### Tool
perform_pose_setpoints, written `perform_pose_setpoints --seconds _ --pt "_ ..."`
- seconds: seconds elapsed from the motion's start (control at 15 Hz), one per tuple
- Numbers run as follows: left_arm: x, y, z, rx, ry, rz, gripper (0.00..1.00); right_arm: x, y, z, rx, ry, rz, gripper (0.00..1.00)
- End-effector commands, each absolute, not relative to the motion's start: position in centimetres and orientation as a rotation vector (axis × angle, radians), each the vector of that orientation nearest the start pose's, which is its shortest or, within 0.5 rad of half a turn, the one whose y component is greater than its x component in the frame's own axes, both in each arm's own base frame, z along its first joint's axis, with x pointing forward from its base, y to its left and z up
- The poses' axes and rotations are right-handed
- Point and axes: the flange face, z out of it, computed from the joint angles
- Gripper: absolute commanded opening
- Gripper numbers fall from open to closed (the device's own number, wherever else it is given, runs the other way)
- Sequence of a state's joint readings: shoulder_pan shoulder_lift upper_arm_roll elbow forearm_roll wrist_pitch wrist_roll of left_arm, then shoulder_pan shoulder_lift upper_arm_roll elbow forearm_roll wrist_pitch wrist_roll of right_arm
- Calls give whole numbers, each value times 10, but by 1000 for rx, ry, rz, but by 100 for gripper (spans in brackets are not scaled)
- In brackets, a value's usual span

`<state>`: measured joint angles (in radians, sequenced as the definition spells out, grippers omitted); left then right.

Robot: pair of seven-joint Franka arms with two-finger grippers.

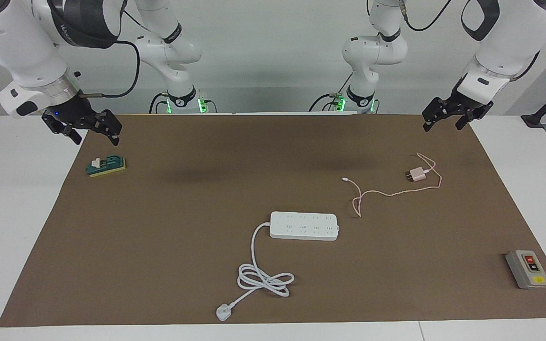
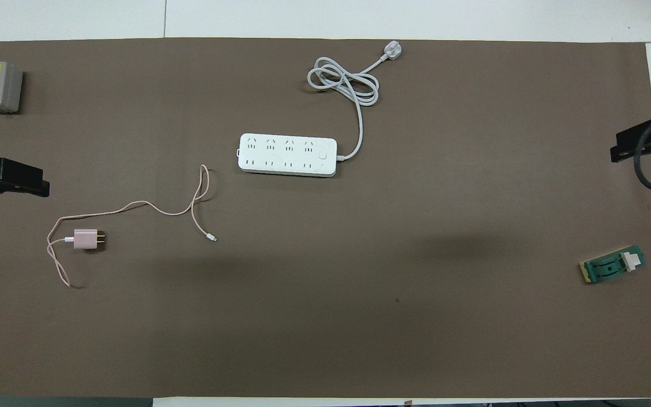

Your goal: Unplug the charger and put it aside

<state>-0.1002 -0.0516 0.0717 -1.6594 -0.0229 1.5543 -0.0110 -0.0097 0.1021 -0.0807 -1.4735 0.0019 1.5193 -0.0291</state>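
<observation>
Left gripper (image 1: 443, 127), its fingers spread wide and holding nothing, hangs over the edge of the brown mat (image 1: 183, 199) at the left arm's end of the table. Read on a clock face laid over the overhead view, with twelve pointing away from the robots, the charger (image 1: 416, 174) lies at about four o'clock from that gripper, flat on the mat and apart from it.

The pink cube is already free of the power strip (image 1: 304, 226), which sits well apart at about two o'clock from the charger, its sockets bare. The charger's long axis runs nine to three: prongs toward three o'clock, the thin pink cable (image 1: 396, 192) leaving at nine, looping round and trailing off toward two o'clock, short of the strip. The strip's long axis also runs nine to three.

The left arm is plainly the nearer. A reach, if one is needed at all, would likely drop toward four o'clock and close across the cube's sides.

Right gripper (image 1: 94, 137) waits, fingers apart and empty, over the mat's edge at the right arm's end, well clear of a green block (image 1: 107, 166).

Count: two grippers, one charger, one pink cable, one power strip with one thick cord (image 1: 254, 255) and one white plug (image 1: 223, 312), one grey switch box (image 1: 527, 269), one green block.
</observation>
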Motion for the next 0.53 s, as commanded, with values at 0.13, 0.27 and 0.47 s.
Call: perform_pose_setpoints --seconds 0.13,0.27,0.47 --pt "524 -13 610 -3178 47 106 100 582 -49 610 -3145 116 82 100" --pt "525 -12 609 -3177 44 108 100 582 -49 610 -3145 116 82 100" --pt "525 -10 609 -3176 39 101 100 582 -48 610 -3145 113 80 100"
